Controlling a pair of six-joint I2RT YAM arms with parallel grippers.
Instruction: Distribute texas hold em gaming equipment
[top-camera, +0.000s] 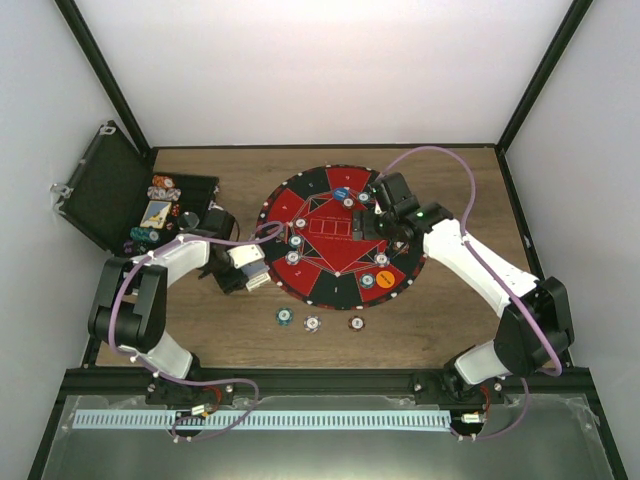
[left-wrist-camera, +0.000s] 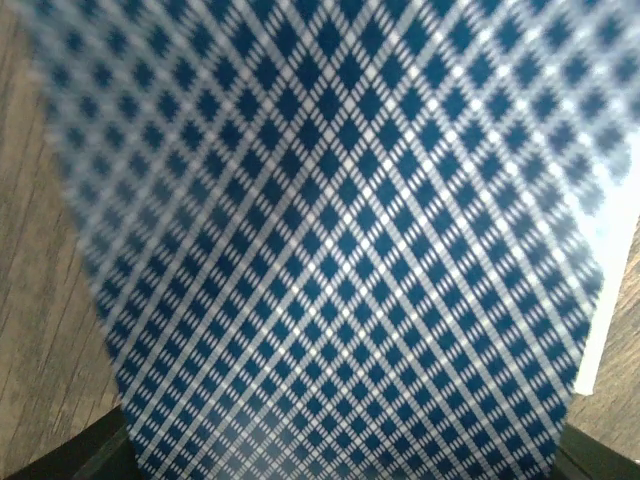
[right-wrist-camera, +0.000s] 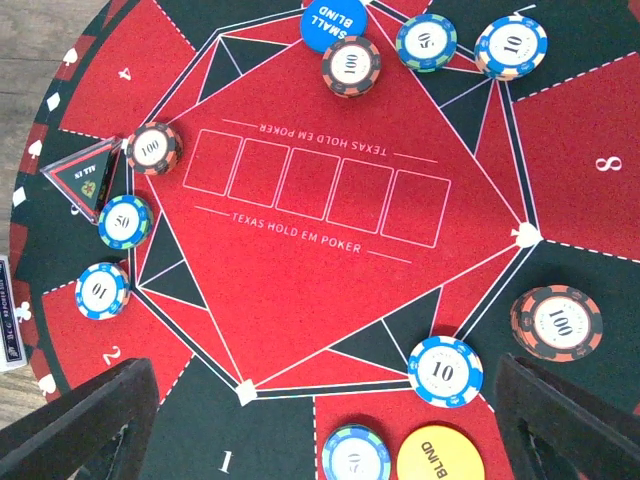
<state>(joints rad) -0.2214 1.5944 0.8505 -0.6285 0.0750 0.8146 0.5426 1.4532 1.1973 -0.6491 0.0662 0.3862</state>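
Observation:
A playing card with a blue diamond-patterned back (left-wrist-camera: 330, 240) fills the left wrist view. From above, my left gripper (top-camera: 250, 270) is shut on the pale stack of cards (top-camera: 247, 262), just off the left rim of the round red-and-black mat (top-camera: 330, 265). My right gripper (right-wrist-camera: 330, 430) stands open above the mat's right half with nothing between its fingers. Several poker chips lie round the mat, among them a blue 10 chip (right-wrist-camera: 445, 371), a 100 chip (right-wrist-camera: 557, 323) and a yellow blind disc (right-wrist-camera: 440, 460). Three chips (top-camera: 313, 323) lie on the wood in front of the mat.
The open black case (top-camera: 100, 190) stands at the back left with more chips and cards in its tray (top-camera: 160, 215). A triangular all-in marker (right-wrist-camera: 85, 180) sits on the mat's left side. A black frame borders the wooden table (top-camera: 460, 200).

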